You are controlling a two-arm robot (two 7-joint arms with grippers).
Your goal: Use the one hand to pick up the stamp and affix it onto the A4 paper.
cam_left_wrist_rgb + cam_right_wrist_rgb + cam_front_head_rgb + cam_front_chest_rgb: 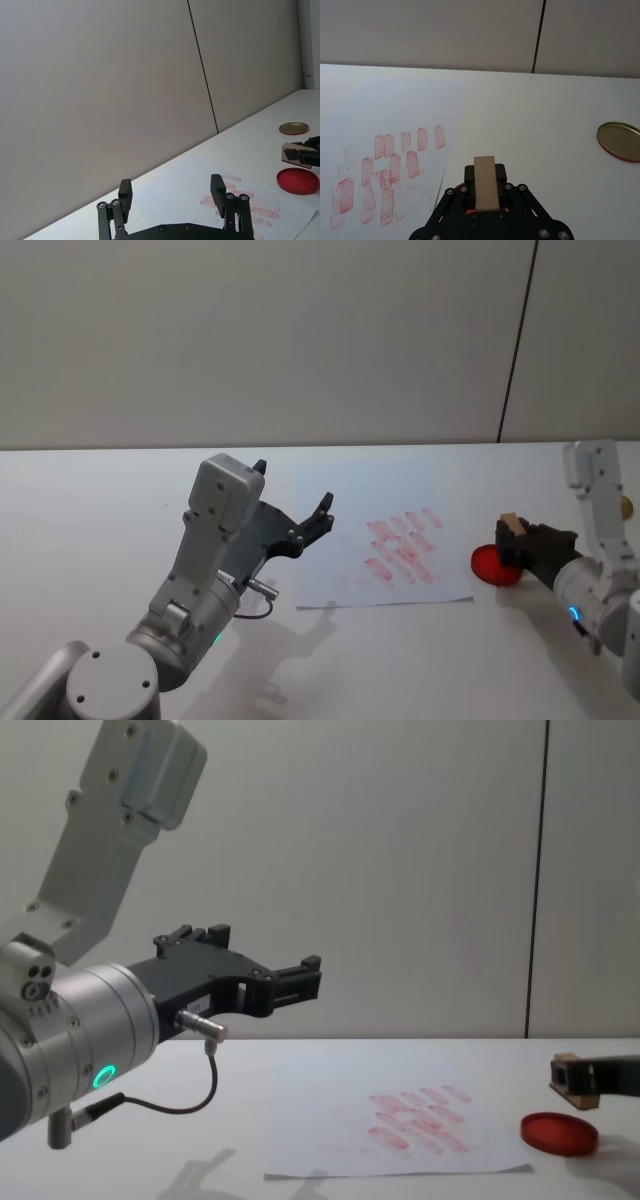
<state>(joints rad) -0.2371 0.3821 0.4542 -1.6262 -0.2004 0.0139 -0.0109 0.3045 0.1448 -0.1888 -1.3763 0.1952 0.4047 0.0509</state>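
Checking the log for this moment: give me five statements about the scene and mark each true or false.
1. The right gripper holds the wooden stamp. True.
2. The stamp is pressed onto the paper. False: it is held above the red ink pad, beside the sheet.
3. The paper already bears red marks. True.
4. The left gripper grips the ink pad. False: its jaws are open and empty, raised over the paper's left edge.
5. A gold lid lies on the table. True.
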